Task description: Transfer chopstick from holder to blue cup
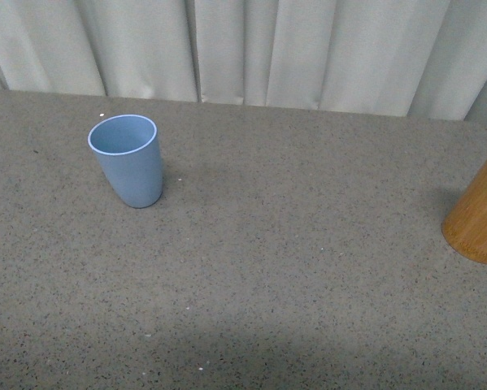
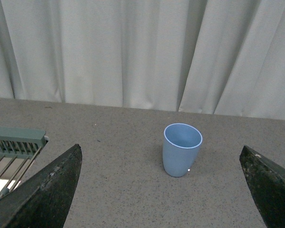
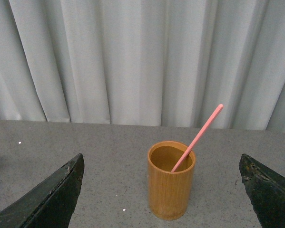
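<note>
The table (image 1: pixel 292 268) has a flat grey top covered in fine dark speckles. 3 things stand directly on it, well apart from each other. The blue cup (image 1: pixel 129 166) stands upright toward the far left with its open mouth up, and it throws a faint shadow on the surface beside it. The holder (image 1: pixel 479 215), an orange-brown cylinder, stands upright at the right, partly cut off by the edge of the front view. A few tiny white specks (image 1: pixel 201 370) dot the top

blue cup (image 1: pixel 126 166): 1 | holder (image 3: pixel 171 190): 1 | chopstick (image 3: pixel 199 135): 1 | slatted rack (image 2: pixel 16 139): 1 | curtain (image 1: pixel 308 49): 1 | table (image 1: pixel 308 284): 1
</note>
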